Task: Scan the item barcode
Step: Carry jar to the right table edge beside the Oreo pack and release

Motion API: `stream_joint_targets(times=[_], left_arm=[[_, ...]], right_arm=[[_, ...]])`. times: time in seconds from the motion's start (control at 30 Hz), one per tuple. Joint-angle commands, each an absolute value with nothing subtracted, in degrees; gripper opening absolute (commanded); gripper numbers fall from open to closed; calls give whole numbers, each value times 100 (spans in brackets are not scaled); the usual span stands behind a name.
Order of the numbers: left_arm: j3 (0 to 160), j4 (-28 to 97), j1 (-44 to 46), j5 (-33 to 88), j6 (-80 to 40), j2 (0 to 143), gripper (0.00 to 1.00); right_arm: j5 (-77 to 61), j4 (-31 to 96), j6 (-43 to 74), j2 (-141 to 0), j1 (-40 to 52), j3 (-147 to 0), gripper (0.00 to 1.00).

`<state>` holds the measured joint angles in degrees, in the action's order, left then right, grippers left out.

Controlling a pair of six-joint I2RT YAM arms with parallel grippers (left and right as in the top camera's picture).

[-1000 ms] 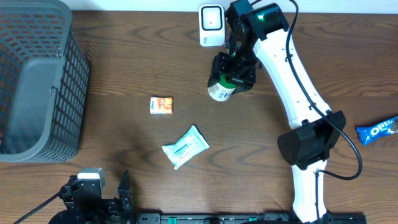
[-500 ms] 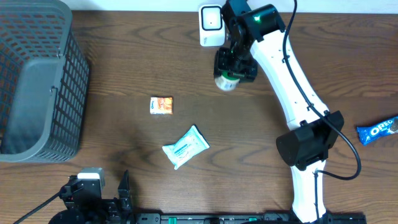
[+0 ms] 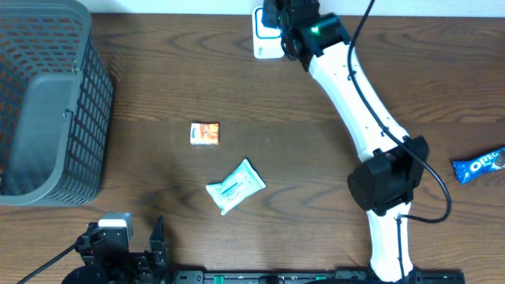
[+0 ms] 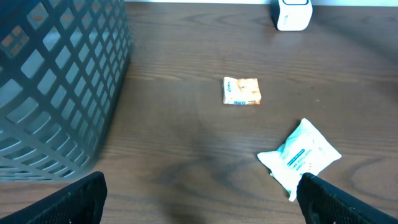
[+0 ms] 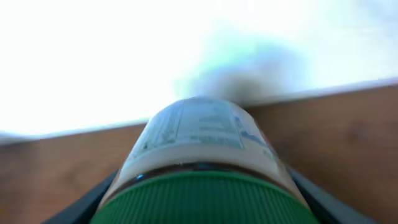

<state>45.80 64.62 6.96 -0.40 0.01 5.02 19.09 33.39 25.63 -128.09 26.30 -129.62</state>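
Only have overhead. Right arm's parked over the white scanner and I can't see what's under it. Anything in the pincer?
Observer: Yes. The right wrist view shows the right pincer shut on a bottle with a green cap.
Operator: Which way is the label?
Observer: A printed label shows on the side turned to the wrist camera. It is too blurred to pick out a barcode.
Operator: Left arm holding anything?
Observer: No. The left wrist view shows the left pincer wide open with nothing in it.
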Motion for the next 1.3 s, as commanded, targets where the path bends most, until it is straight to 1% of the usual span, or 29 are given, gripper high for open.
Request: stream_joint_targets(times=[0.0, 0.13, 0.23, 0.5, 0.67, 0.73, 0.87, 0.9, 0.93, 1.0, 1.03, 1.13, 1.17, 1.27], left_arm=[[4593, 6469, 720, -113, 38, 467, 98], [4591, 6469, 720, -113, 38, 467, 98], [4591, 6469, 720, -113, 38, 467, 98], [4593, 6469, 720, -113, 38, 467, 98], [4591, 6469, 720, -113, 38, 467, 98], [4591, 6469, 720, -113, 38, 467, 98], [4591, 6469, 720, -113, 38, 467, 98], [4593, 6469, 720, -113, 38, 467, 98], [4591, 6469, 720, -113, 38, 467, 98], [4591, 6469, 720, -113, 38, 467, 98], [4591, 6469, 720, -113, 38, 467, 98], [4593, 6469, 720, -113, 38, 467, 98], [4591, 6469, 720, -113, 38, 467, 98], [4593, 6469, 720, -113, 38, 467, 98]], right_arm=[[2241, 2259, 1463, -13378, 2685, -12582, 42], [2397, 803, 740, -14140, 2681, -12578, 42], [2899, 154, 650, -14556, 2676, -12578, 40], [3015, -714, 504, -14888, 2622, -12582, 40], [3367, -314, 202, -14573, 2641, -12709, 38], [3579, 161, 202, -14226, 2646, -12709, 38], [3791, 1769, 257, -13382, 2615, -12709, 40], [3780, 2464, 460, -13133, 2578, -12709, 41], [3756, 2871, 593, -12991, 2547, -12709, 42], [3645, 4477, 1188, -12516, 2370, -12709, 43], [3636, 4912, 1446, -12416, 2300, -12709, 43], [3148, 6353, 2327, -12140, 1938, -12709, 41], [2781, 6831, 2565, -12095, 1723, -12709, 40], [1994, 7601, 2801, -12125, 1068, -12702, 35]])
